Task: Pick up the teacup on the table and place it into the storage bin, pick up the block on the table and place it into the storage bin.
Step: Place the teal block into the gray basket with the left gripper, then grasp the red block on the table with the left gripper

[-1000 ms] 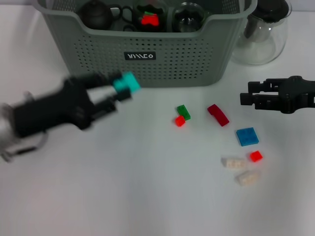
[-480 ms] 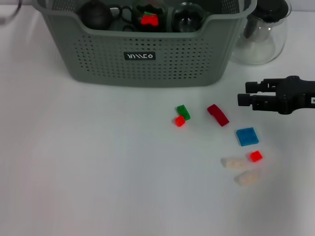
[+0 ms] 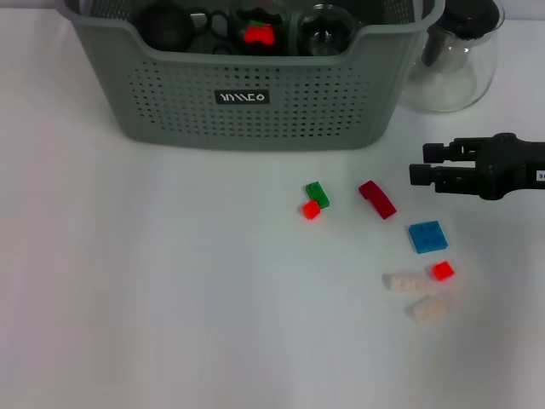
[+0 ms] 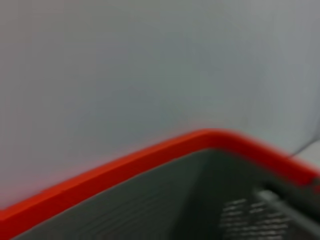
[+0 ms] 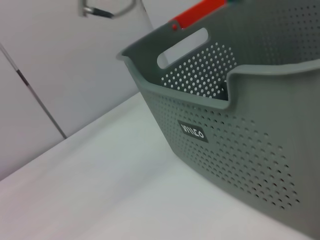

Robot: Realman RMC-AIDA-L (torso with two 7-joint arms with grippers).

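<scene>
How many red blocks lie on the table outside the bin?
3: small red block touching the green block, dark red curved block, small red block below the blue block.

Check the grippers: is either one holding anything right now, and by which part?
The right gripper hangs empty above the table, right of the dark red block. The left gripper is out of view, so its hold cannot be told.

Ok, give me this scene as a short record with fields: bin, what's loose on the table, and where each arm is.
bin: storage bin at the table's far side, holding dark teaware and a red piece
loose blocks: green block, dark red block, blue block, plus small red and pale ones
pitcher: glass pitcher right of the bin
right pincer: above the table, near the blue block
left pincer: out of the head view
</scene>
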